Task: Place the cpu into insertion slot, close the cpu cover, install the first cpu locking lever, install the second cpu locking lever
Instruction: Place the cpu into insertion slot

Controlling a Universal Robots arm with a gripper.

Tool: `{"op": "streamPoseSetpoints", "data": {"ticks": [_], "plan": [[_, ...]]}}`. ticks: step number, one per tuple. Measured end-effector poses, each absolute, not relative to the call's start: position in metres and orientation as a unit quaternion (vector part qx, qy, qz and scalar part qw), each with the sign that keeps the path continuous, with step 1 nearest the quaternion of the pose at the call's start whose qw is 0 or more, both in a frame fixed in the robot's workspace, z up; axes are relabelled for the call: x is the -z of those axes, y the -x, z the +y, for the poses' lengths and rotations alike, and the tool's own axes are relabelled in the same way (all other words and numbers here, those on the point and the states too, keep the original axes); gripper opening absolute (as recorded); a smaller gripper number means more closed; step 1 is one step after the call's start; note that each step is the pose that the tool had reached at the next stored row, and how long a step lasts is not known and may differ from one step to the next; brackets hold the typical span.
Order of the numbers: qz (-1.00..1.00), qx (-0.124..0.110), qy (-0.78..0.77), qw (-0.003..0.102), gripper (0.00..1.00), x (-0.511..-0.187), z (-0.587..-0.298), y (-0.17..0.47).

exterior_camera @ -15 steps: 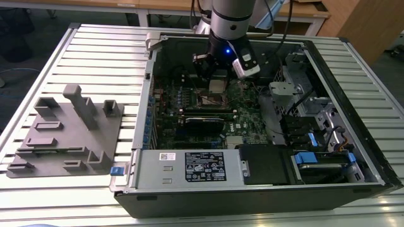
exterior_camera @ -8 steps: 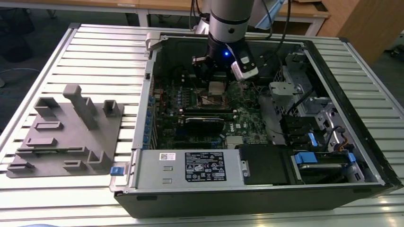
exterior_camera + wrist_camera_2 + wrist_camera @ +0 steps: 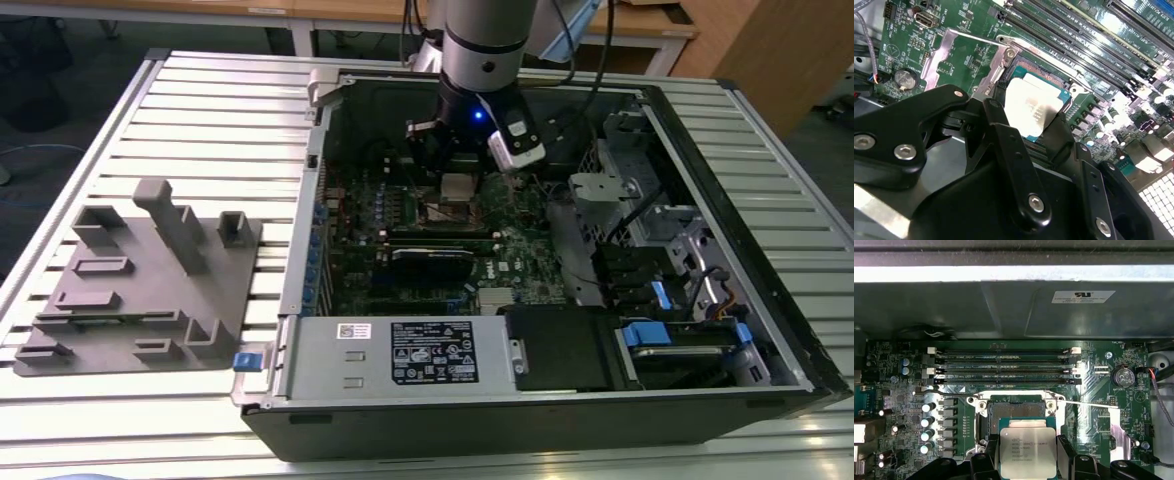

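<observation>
The cpu (image 3: 1027, 452) is clamped by two opposite edges between the fingers of the gripper (image 3: 1027, 456). It is held over the insertion slot (image 3: 1016, 407), and the slot's gripper-side part is covered by it. Contact with the slot cannot be determined. Long black memory slots (image 3: 1004, 367) are located just beyond the insertion slot. The insertion slot is set inside the open computer case (image 3: 534, 425).

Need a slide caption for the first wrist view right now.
Gripper holding the cpu by its edges, close to the insertion slot on the green motherboard.
</observation>
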State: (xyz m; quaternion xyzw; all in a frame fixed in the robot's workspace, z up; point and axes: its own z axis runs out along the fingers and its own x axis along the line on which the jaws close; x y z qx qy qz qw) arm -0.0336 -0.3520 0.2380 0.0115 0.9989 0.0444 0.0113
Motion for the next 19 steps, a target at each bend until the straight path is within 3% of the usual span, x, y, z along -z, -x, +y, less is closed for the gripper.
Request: {"op": "streamPoseSetpoints", "data": {"ticks": [19], "plan": [[0.999,-0.044,-0.011,0.012,0.54,-0.2278,-0.3508,0.0356]]}}
